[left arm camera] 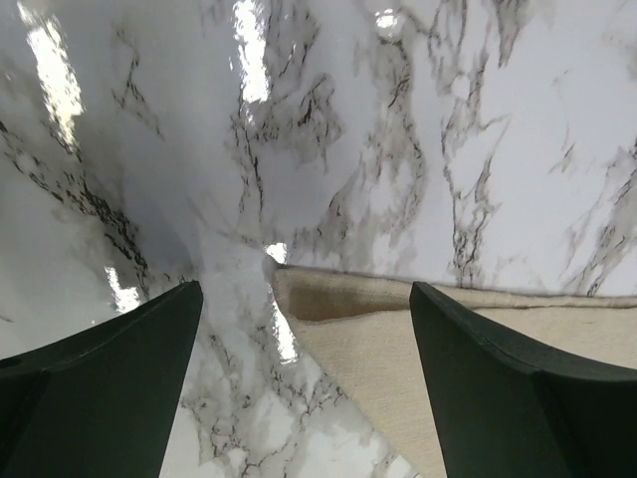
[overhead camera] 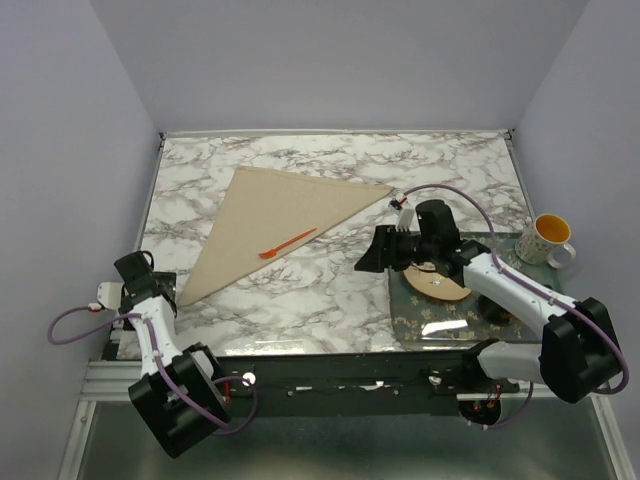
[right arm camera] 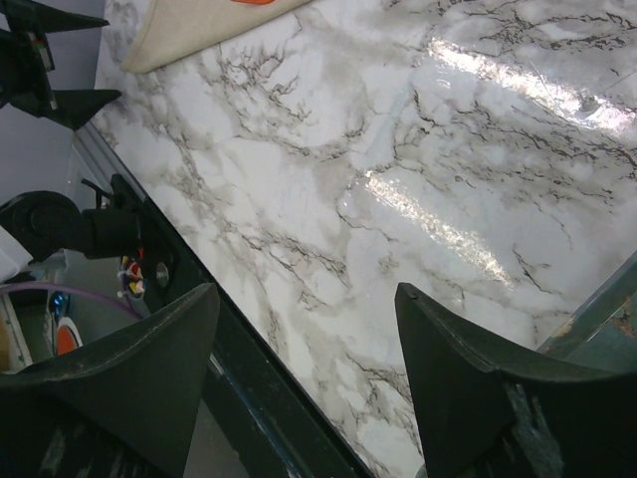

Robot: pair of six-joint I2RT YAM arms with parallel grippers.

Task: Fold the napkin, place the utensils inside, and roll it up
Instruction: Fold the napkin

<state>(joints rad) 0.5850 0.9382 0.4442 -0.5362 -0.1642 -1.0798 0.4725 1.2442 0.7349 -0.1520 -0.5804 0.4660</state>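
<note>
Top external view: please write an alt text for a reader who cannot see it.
A tan napkin, folded into a triangle, lies on a marble table with an orange utensil on top. The left claw is open at its near corner; the right claw is open over bare marble beside a plate on a green mat.

The tan napkin (overhead camera: 268, 215) is folded into a flat triangle, lying at ten o'clock from the middle of the top view, corners reaching toward eleven, three and seven o'clock. The slim orange utensil (overhead camera: 288, 243) lies on the cloth near its lower edge, with its thin handle aimed at two o'clock and its wider tip at eight.
</note>
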